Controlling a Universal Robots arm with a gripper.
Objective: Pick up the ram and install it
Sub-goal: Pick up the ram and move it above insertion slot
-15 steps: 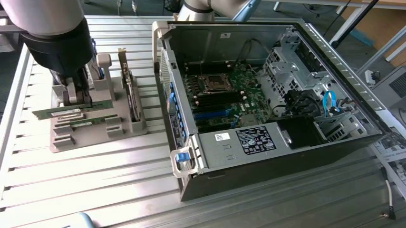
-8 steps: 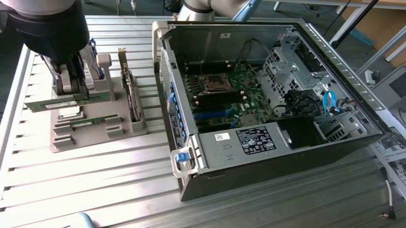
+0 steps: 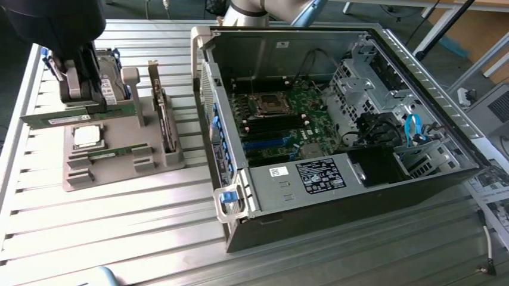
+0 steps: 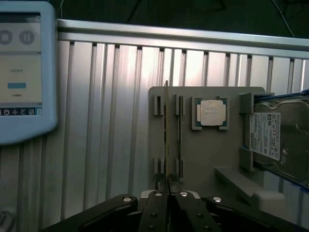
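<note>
**A:** How do the jaws stand?

**B:** Almost closed, pinched on the ram (image 3: 56,119) by its long upper edge. In the wrist view the ram (image 4: 166,125) is seen edge-on, a thin line running straight out from between the jaws.

**A:** And where is the ram?

**B:** In the exterior view it hangs level under the jaws and looks raised above the grey holder (image 3: 111,171). It is well apart from the computer case (image 3: 263,50).

**A:** What lies closest to it?

**B:** Reading the exterior view as a clock face centred on the jaws, the square processor (image 3: 87,137) sits in the holder at 6 o'clock. A second green stick (image 3: 107,154) rests in a slot at 5 o'clock. The dark expansion card (image 3: 163,119) stands upright at 3 o'clock.

**A:** Does the wrist view show the same?

**B:** Yes. It shows the holder (image 4: 212,159), the processor (image 4: 212,112), the second green stick (image 4: 179,130) and a hard drive (image 4: 285,140) at the holder's edge.

**A:** Farther out?

**B:** The open case lies on its side at 3 o'clock, past the card, with its motherboard (image 3: 294,113) exposed. Everything stands on the ribbed metal tabletop (image 3: 119,226). In the wrist view a touchscreen pendant (image 4: 24,72) lies on the tabletop (image 4: 106,121), apart from the holder.
</note>
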